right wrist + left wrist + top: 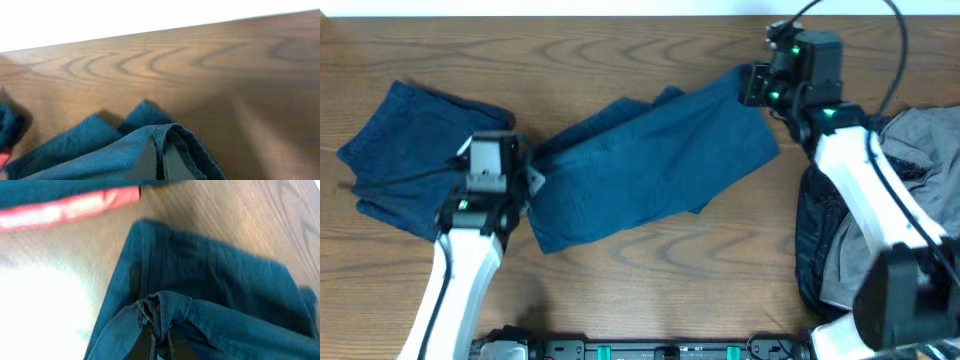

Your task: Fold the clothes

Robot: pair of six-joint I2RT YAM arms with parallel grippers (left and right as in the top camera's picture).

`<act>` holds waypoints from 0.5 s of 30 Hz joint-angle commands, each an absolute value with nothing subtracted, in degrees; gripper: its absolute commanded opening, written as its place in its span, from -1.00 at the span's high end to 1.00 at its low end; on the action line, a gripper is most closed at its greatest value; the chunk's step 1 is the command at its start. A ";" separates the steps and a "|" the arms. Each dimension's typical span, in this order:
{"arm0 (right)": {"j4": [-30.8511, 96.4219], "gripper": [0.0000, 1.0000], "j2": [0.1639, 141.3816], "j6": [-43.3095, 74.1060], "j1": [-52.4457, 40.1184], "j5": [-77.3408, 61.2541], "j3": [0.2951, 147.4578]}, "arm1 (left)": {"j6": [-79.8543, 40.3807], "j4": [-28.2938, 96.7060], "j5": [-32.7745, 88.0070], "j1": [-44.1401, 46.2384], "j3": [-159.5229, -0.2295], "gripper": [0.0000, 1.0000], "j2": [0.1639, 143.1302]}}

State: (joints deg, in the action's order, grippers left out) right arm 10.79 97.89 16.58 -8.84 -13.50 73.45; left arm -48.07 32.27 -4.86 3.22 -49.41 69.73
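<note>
Dark navy shorts (650, 165) hang stretched above the middle of the table between my two grippers. My left gripper (527, 178) is shut on their left edge, with the cloth bunched between the fingers in the left wrist view (159, 339). My right gripper (752, 85) is shut on their upper right corner, and the hem is pinched between the fingers in the right wrist view (159, 155). A second navy garment (405, 155) lies folded at the left. An orange-red piece (70, 209) shows in the left wrist view at the top.
A pile of grey (920, 150) and shiny black (812, 235) clothes lies at the right edge under my right arm. The table's far edge (620, 14) runs along the top. A black rail (660, 350) runs along the front edge.
</note>
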 commanded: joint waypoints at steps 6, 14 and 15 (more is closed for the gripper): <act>-1.93 0.82 107.42 15.59 -11.40 -7.09 74.96 | -48.80 22.48 -14.26 2.15 -48.95 0.86 82.59; -4.38 -0.34 109.43 14.02 -12.69 -7.62 74.98 | -48.66 17.93 -13.96 -0.73 -49.36 -0.29 85.56; -3.75 -0.34 108.99 13.78 -12.64 -8.01 74.98 | -47.57 18.06 -12.86 -1.34 -49.54 -0.42 84.75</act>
State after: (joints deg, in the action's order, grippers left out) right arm -4.12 110.06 15.42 -12.12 -8.08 73.56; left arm -48.29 17.98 -12.19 0.21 -49.17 86.32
